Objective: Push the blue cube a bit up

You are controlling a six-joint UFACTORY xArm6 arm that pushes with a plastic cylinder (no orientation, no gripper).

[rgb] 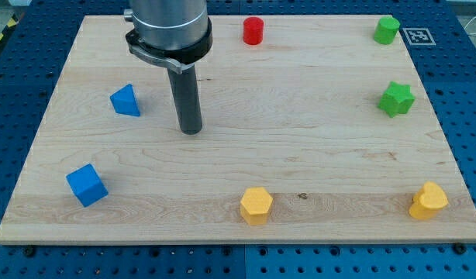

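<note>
The blue cube (pixel 87 184) sits near the board's lower left corner. My tip (pixel 191 131) rests on the wooden board (pixel 300 147), up and to the right of the cube, well apart from it. A blue triangular block (pixel 125 101) lies to the left of the tip, above the cube.
A red cylinder (pixel 253 30) stands at the top centre. A green block (pixel 387 29) sits at the top right and a green star (pixel 396 98) below it. A yellow hexagon (pixel 256 205) and a yellow heart-like block (pixel 429 201) lie along the bottom edge.
</note>
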